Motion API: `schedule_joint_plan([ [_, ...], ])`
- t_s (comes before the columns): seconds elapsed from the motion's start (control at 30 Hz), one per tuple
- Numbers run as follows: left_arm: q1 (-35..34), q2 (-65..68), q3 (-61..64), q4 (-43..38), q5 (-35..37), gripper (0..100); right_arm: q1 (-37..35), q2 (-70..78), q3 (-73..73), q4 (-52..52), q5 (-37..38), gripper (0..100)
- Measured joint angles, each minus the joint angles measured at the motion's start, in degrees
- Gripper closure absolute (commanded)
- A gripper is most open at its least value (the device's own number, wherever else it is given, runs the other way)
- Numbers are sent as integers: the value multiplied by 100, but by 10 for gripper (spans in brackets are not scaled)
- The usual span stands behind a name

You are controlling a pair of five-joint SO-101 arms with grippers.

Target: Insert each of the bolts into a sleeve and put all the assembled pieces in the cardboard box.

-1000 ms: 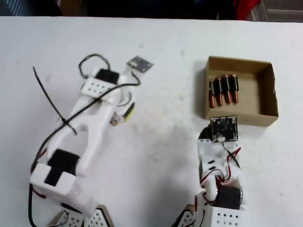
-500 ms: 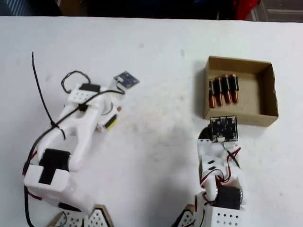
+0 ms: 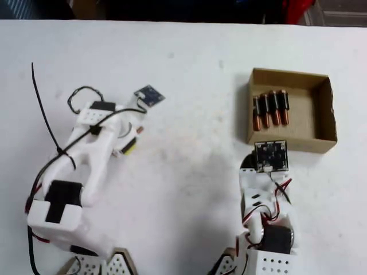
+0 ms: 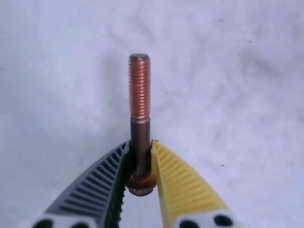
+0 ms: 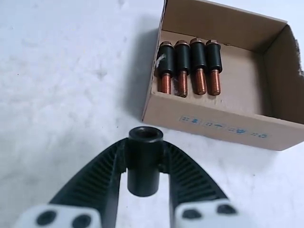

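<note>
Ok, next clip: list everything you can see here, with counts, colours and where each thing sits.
cardboard box: one, brown, open-topped, right side of the table in the high view.
assembled pieces: four, black sleeves on copper bolts, lying side by side in the box near its left wall.
bolt: one, copper, gripped near its head by the left pincer, threaded end pointing away over the table.
sleeve: one, black, clamped in the right pincer, just short of the box.
table: one, white.
left arm: one, white with black cables, left side of the high view.
right arm: one, white, just in front of the box.
</note>
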Motion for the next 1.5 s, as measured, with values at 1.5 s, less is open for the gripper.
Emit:
schedule_joint_plan([
  [1.5,-220,633,-79,-466,-3349,920,0,0,0,0,0,981],
])
